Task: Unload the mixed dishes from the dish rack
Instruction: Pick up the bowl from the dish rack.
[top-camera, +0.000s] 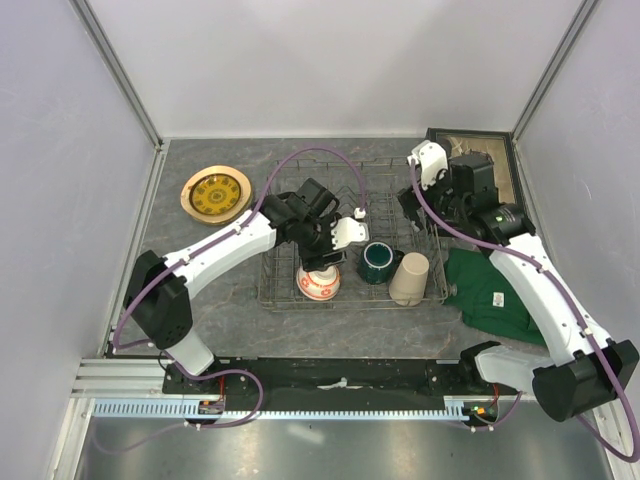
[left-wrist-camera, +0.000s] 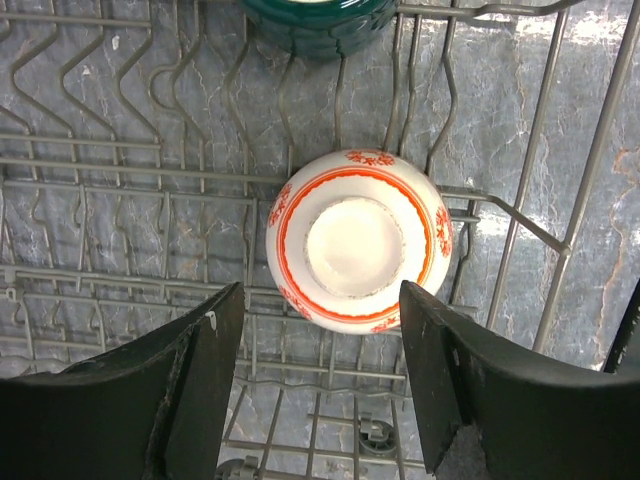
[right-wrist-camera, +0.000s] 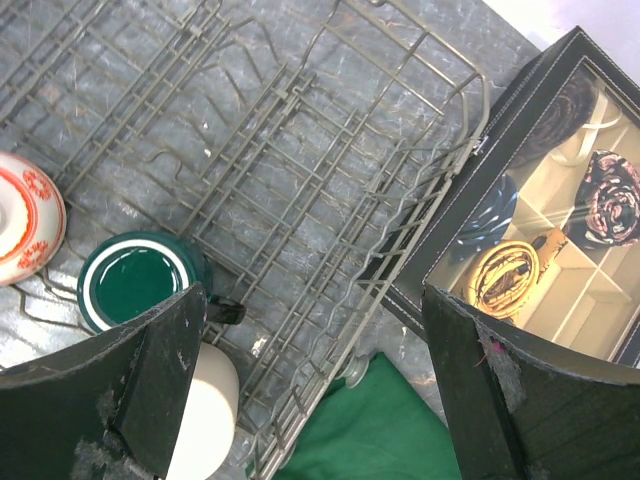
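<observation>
text: none legible | labels: none | numbers: none

We see two white-shelled arms with black joints, the left arm (top-camera: 215, 245) and the right arm (top-camera: 545, 290). Purple cables (top-camera: 318, 150) loop along both. Their black fingers (left-wrist-camera: 200, 390) look broad and scuffed.

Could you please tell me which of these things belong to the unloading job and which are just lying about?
Job: dish rack, red-and-white bowl, dark green mug, beige tumbler, gold-brown plate (already out of the rack).
Lying about: green cloth, glass-lidded box.
</observation>
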